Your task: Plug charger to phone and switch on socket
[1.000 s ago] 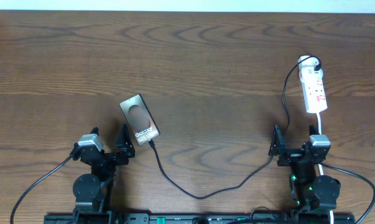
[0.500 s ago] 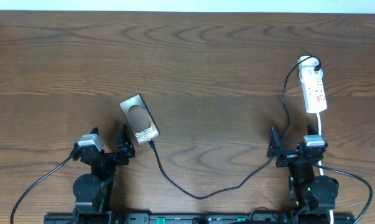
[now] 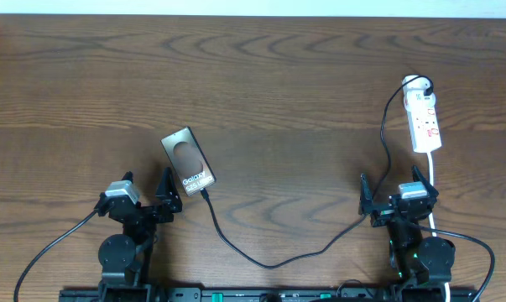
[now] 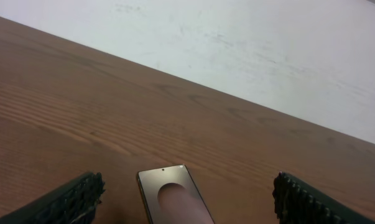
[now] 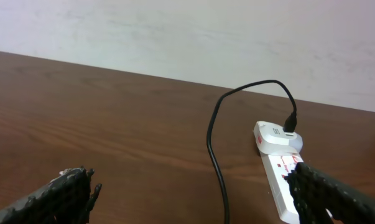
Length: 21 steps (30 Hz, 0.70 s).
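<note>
The left gripper (image 3: 148,181) is seen with its two fingers (image 4: 75,199) spread wide, and nothing is held between them. The phone (image 3: 188,159) lies flat on the wooden table (image 3: 278,84) just ahead of these fingertips. In the left wrist view its far end shows in the gap between the fingers, somewhat nearer the left-hand one. In the overhead view it is turned at a slant, with its near short edge close beside the right-hand finger. The charger (image 3: 261,262) is met at that near edge. Whether its tip is fully seated cannot be told. From there the black cable is looped back past the fingers' bases, then carried across to the right gripper (image 3: 393,190) and onward beside its left-hand finger. The right gripper's fingers (image 5: 69,193) are also held wide apart, and nothing is gripped. The socket (image 3: 425,122) lies ahead of them, in line with the right-hand finger, which hides its near end in the right wrist view. At the strip's far end a white adapter (image 5: 277,137) is plugged in, and the cable is joined to it. The strip's white cord (image 3: 434,168) is trailed back alongside the right-hand finger. The position of the switches cannot be made out.
</note>
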{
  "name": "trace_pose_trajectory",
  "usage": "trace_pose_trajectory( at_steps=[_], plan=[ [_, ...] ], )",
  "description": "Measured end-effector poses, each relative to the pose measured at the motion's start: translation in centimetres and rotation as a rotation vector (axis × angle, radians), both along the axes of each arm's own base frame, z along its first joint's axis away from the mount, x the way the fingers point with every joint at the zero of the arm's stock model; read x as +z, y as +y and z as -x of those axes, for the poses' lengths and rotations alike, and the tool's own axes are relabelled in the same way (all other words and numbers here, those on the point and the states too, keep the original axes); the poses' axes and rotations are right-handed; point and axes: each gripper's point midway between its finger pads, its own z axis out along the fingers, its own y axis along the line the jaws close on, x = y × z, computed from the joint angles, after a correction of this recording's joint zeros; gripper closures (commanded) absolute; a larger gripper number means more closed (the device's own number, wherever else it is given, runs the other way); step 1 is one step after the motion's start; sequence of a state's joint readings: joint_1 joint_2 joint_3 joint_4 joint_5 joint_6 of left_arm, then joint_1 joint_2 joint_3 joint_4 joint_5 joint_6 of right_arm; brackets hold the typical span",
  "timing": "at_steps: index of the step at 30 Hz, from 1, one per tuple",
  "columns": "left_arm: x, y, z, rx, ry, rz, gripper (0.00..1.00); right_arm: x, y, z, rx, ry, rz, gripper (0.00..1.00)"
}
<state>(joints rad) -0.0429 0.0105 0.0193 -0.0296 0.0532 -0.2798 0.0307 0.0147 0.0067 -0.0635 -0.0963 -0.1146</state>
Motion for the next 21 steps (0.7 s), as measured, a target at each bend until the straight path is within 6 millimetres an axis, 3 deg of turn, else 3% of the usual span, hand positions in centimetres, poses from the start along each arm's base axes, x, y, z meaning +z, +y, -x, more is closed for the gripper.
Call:
trace_pose_trajectory(
  at_steps=[17,21],
  plan=[
    [-0.01,0.20,-0.01,0.011,0.000,-0.001,0.11,0.00,0.00,0.00,0.000,0.000,0.003,0.01],
    [0.02,0.64,-0.02,0.030,-0.003,-0.075,0.11,0.00,0.00,0.00,0.000,0.000,0.003,0.01]
  ],
)
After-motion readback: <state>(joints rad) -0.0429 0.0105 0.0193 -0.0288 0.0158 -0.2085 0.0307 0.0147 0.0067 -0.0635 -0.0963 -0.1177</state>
